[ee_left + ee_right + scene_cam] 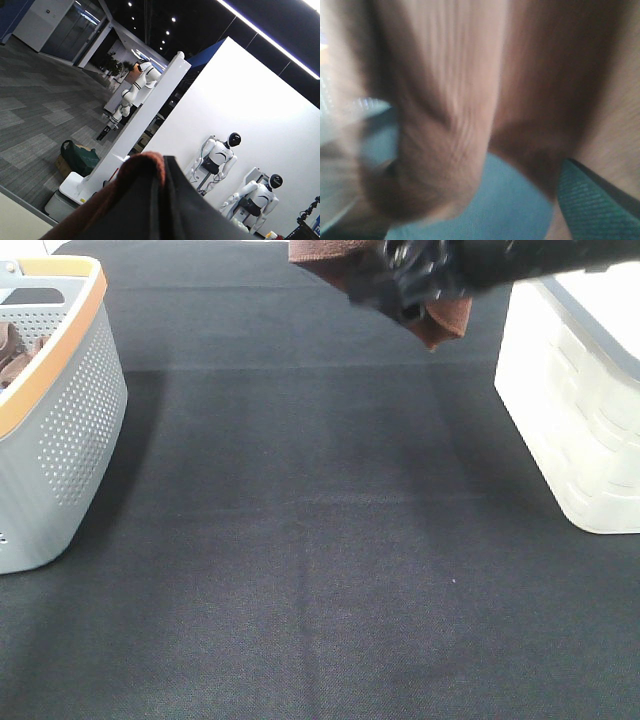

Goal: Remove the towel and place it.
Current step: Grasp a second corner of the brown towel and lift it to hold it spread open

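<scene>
Closest to the camera, raised high over the far part of the table, the black right gripper (402, 285) sits against the rust-brown microfibre towel (450, 322); the cloth hangs bunched in the air, touching neither of the 2 containers, nearer the white ribbed plastic bin (575, 430) than the pale grey perforated basket with the orange rim (75, 410); another bunched brown cloth (10, 350) lies inside that basket; the right jaws stand wide apart, 1 textured finger pad (595, 200) showing beside the blurred hanging folds; the left gripper (164, 161) is clenched, its black fingers pressed together with the towel gathered over their tip and down 1 side; beneath everything lies the black woven table cover (300, 570).
</scene>
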`<state>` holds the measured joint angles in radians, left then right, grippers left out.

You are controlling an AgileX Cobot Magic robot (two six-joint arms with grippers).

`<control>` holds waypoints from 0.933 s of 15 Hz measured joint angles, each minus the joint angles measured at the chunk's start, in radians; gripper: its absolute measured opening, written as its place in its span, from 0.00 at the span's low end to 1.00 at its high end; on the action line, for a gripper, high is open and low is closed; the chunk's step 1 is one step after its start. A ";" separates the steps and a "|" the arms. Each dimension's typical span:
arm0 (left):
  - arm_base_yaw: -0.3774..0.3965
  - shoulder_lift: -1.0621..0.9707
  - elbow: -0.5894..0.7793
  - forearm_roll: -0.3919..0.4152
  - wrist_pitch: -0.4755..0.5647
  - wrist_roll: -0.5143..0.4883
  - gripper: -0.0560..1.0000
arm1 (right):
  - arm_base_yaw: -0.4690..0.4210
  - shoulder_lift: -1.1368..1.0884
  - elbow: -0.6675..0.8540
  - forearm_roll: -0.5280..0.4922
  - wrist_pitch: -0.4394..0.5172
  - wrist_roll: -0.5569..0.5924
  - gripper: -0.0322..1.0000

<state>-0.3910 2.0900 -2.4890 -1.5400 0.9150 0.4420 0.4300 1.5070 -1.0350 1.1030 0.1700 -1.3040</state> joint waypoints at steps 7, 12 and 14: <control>0.000 0.000 -0.002 0.010 -0.011 0.005 0.05 | 0.000 0.008 0.000 -0.001 -0.012 0.048 0.53; 0.026 0.000 -0.002 0.077 -0.051 0.005 0.05 | 0.000 -0.047 0.000 -0.038 0.057 0.101 0.03; 0.073 0.000 -0.002 0.084 -0.051 0.005 0.05 | 0.000 -0.061 0.000 -0.127 0.071 0.212 0.03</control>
<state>-0.3180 2.0900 -2.4910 -1.4560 0.8640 0.4470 0.4300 1.4460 -1.0350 0.9760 0.2410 -1.0920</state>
